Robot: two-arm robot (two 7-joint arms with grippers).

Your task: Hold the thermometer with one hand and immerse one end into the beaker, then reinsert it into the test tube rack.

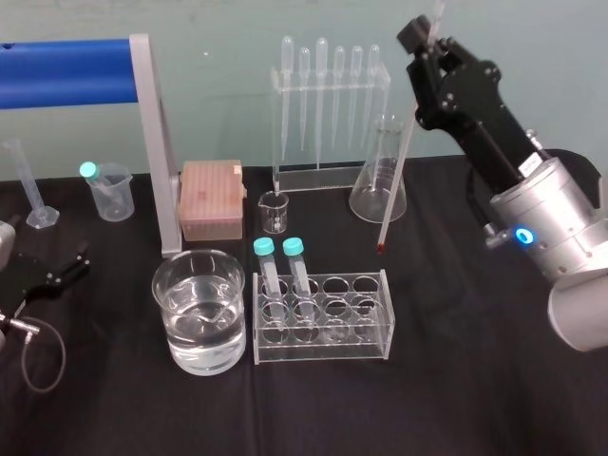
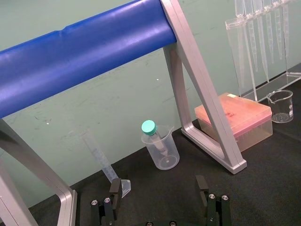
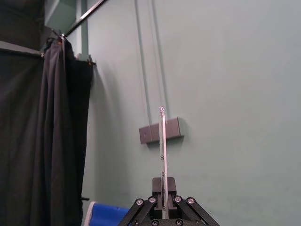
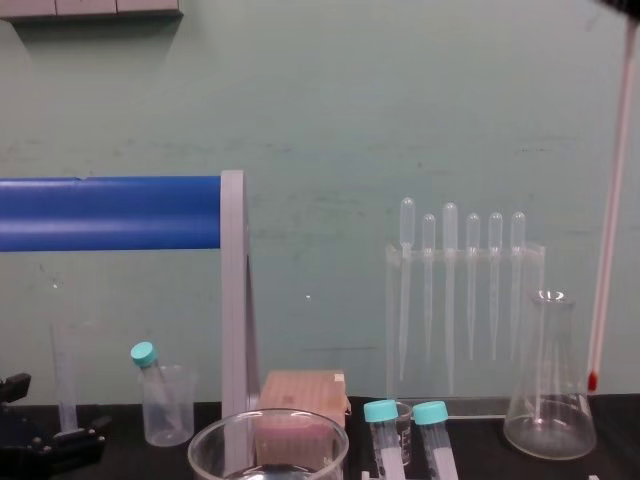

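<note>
While the long black right gripper (image 1: 425, 46) on its silver cylindrical wrist pinches the thin whitish glass thermometer (image 1: 404, 152) near its upper end, the rod hangs slightly tilted. Its reddish bulb is raised clear of the table, near the clear conical flask (image 1: 378, 180) and beyond the right end of the clear acrylic test tube rack (image 1: 323, 347).

The wide clear glass beaker (image 1: 201, 300), part-filled with water, stands just beside the rack's left end. Immersion is judged not yet begun.

Recommendations:
- Carry the rod leftward with the bulb kept above the two teal-capped tubes (image 1: 294, 249) and the beaker rim.
- The grip sits far from the bulb, so any wrist tilt will swing the tip. Bring the rod upright first.
- Descend through the middle of the mouth and stop with the bulb under water, short of the glass floor.

The black left gripper (image 2: 158, 184) rests parked at the table's left, jaws spread, holding nothing.
</note>
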